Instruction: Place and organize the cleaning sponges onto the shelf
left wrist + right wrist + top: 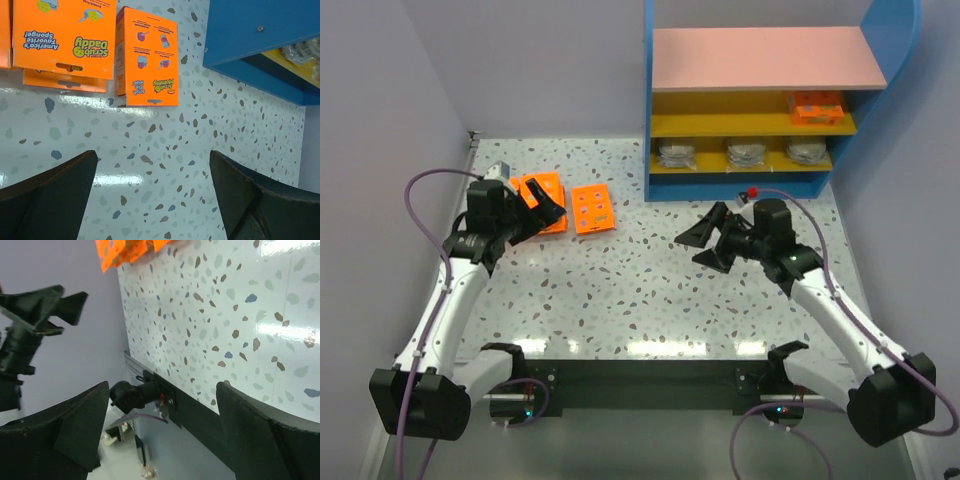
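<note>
The orange packs still to be shelved lie flat on the table at the left of the overhead view. A loose stack fills the upper left of the left wrist view, and a single pack lies just beside it, to its right.

The stack looks like the trouble spot. Its packs overlap unevenly, so a pinch on the top one could drag the one beneath along or lift two together. They also sit very low, so fingers coming down may scrape the tabletop or skid over the cardboard. A finger pushed into the narrow gap between stack and single pack would likely shove one of them askew.

In the left wrist view the single pack's long axis runs top to bottom of the frame. The end with the hang slot is toward the bottom and the print reads upside down. The stacked packs lie the same way as it, long edges running top to bottom. From overhead the single pack is turned slightly off square with the shelf front.

The left gripper hangs over this group with its jaws wide apart and nothing between them. The right gripper, mid-table, is also spread wide and empty.

At the upper right stands the shelf. It has orange packs at the right end of the middle board and three grey pads in a row on the bottom one.
</note>
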Tool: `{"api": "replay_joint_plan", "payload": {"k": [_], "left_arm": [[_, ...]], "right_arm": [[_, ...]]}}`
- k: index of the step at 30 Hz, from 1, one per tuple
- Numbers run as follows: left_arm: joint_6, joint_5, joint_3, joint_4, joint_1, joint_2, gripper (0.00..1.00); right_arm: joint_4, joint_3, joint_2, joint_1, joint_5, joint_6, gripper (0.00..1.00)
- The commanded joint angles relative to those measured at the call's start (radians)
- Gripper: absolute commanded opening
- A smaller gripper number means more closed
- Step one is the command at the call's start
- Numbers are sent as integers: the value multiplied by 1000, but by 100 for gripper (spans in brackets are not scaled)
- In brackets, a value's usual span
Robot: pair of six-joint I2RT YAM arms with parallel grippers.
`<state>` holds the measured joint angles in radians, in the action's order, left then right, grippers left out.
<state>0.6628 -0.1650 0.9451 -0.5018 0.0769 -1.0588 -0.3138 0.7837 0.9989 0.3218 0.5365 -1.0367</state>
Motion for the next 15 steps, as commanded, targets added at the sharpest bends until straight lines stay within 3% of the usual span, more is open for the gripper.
{"api": "replay_joint_plan", "payload": {"k": [1,5,8,11,15], "left_arm": [[23,36,29,-33,-9,63,100],[52,-37,-44,31,-8,92,100],[84,-80,-89,120,32,71,94],[109,48,-16,131,185,-25,83],[147,162,98,129,285,-185,78]], "right_arm": [[140,5,125,129,-70,-5,91],[220,52,273,206,-84,-6,92],[234,84,322,221,-79,-2,92],[219,101,354,226,-60,21,91],[193,77,336,227,-69,23,91]]}}
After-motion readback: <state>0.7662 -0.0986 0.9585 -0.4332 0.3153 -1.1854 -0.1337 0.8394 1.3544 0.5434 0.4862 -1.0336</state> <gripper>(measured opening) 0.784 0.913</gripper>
